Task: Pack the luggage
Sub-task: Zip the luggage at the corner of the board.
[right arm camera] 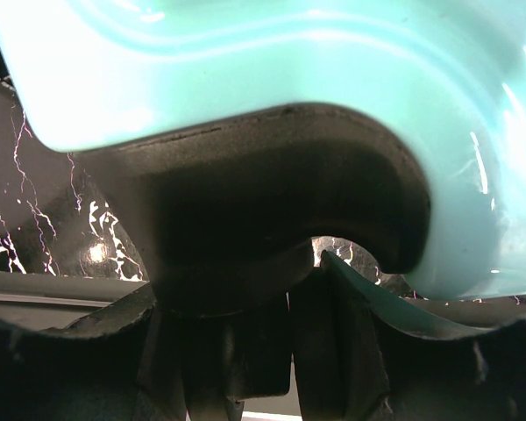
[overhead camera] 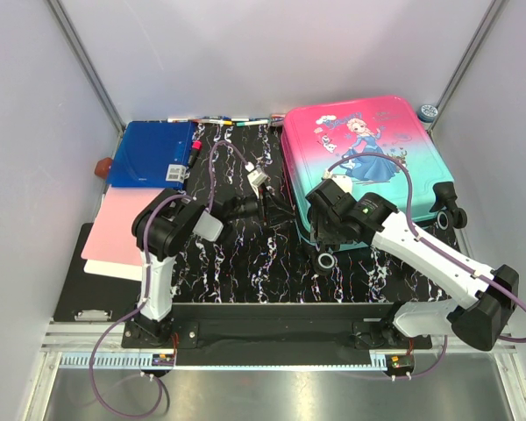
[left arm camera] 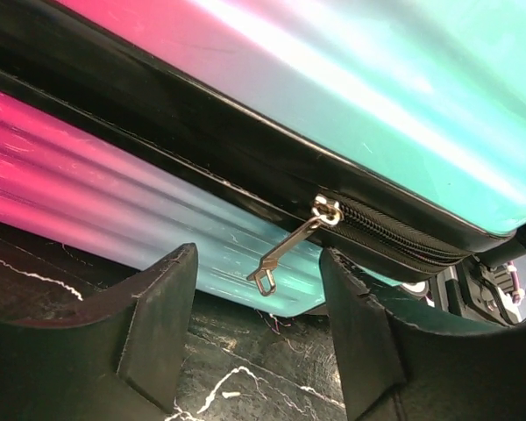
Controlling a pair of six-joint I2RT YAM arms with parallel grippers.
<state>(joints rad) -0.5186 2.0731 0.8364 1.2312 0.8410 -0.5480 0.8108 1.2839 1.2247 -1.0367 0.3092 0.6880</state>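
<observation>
Luggage [overhead camera: 368,149] lies shut; zipping seems unfinished: its zip pull [left arm camera: 289,246] hangs between the jaws of the released left pincer [left arm camera: 259,263]; whether the right pincer [right arm camera: 307,272] grips anything is unclear.

The left claw [left arm camera: 256,263] stands parted; the right claw [right arm camera: 237,276] clamps the luggage [right arm camera: 245,70] wheel

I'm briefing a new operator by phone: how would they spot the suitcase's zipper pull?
Find the pink-to-teal suitcase on the marbled table. A black zipper band runs along its side facing the left arm. The zipper pull is the small silver tab dangling from that band, the only metal there.
</observation>
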